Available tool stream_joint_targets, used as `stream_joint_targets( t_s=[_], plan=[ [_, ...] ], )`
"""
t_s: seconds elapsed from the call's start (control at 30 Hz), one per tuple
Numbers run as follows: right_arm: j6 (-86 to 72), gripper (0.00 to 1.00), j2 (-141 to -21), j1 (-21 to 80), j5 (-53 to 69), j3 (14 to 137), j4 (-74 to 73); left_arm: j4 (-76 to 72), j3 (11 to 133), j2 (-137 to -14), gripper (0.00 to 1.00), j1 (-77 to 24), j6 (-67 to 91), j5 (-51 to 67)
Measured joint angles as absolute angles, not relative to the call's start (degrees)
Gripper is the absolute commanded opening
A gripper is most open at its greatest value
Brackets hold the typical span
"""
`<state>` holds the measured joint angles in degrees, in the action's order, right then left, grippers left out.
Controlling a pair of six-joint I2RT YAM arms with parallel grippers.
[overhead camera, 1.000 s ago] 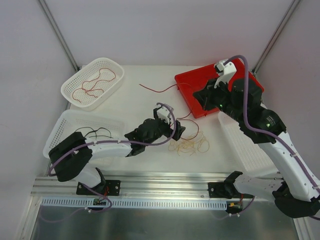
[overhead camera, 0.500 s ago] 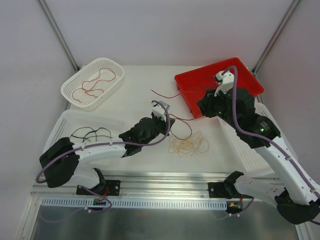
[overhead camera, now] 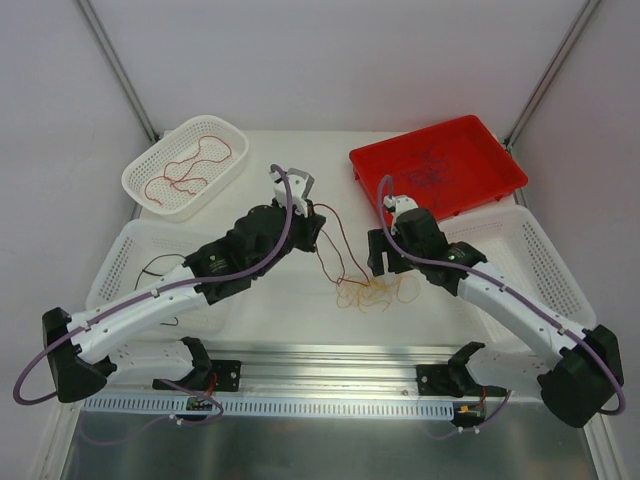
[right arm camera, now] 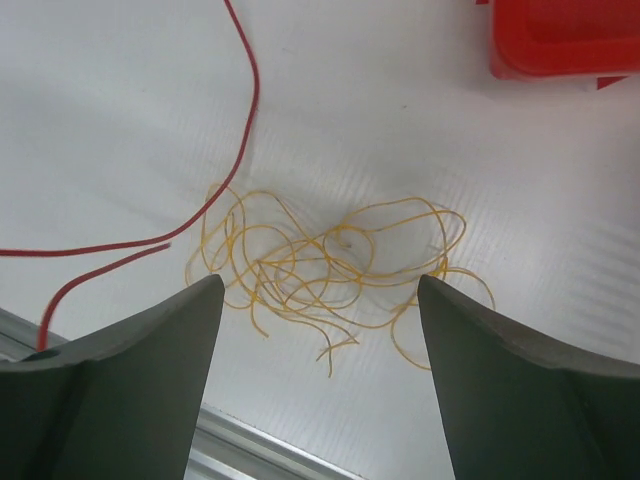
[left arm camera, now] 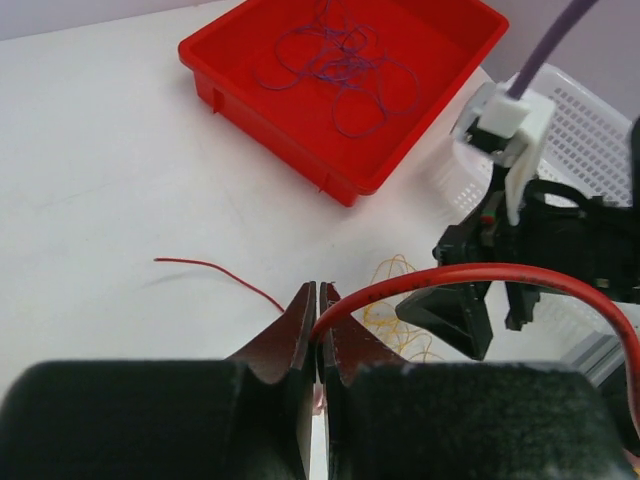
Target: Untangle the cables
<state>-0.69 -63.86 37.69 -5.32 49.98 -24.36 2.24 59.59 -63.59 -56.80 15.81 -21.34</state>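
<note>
**1. Wires**
- Red wire [overhead camera: 330, 250] [left arm camera: 480, 272] [right arm camera: 248, 110]: pinched partway along in the L tool. The rest hangs in an arc down to the counter [overhead camera: 300, 150] and ends just beside the yellow clump.
- Yellow wire [overhead camera: 380, 292] [right arm camera: 330, 265] [left arm camera: 383, 300]: loose curly clump flat on the counter, centre-front, directly under the R tool. Not gripped.
- Purple wire [overhead camera: 430, 175] [left arm camera: 340, 65]: loose coils inside the red tray [overhead camera: 470, 150] [left arm camera: 270, 120], far R of the counter.
- Second red wire [overhead camera: 190, 165]: lies curled in the far-L white basket [overhead camera: 150, 185].
- Black wire [overhead camera: 165, 268]: in the near-L white basket [overhead camera: 120, 250], partly hidden by the L arm.

**2. Tools**
- L tool [overhead camera: 308, 212] [left arm camera: 318, 300]: fingers closed, pads pressed together w/ the red wire clamped between them. Raised above the counter, approx. mid-counter, between the far-L basket and the red tray.
- R tool [overhead camera: 385, 265] [right arm camera: 320, 285]: fingers spread wide, nothing between them. Points down at the yellow clump. Wrist view shows the clump framed between both fingertips. Contact w/ wire or counter: none.

**3. Surroundings**
- Third white basket [overhead camera: 550, 260] sits near-R, beside the red tray. The R arm crosses over its L edge.
</note>
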Motion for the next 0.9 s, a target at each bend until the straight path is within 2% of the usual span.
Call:
stream_joint_targets(
  t_s=[0.4, 0.63, 0.9],
  plan=[
    [-3.2, 0.82, -76.4, 37.6, -3.7, 42.0, -13.7, 17.6, 73.3, -62.0, 0.00, -51.2, 11.2, -21.7],
    [-4.8, 0.82, -75.3, 37.1, -4.3, 39.4, -13.4, 20.4, 82.3, -62.6, 0.03, -45.1, 6.0, -21.5],
    [-6.4, 0.84, -65.6, 37.1, -5.3, 37.0, -15.7, 21.3, 97.3, -71.4, 0.03, -34.5, 1.4, -18.1]
  ],
)
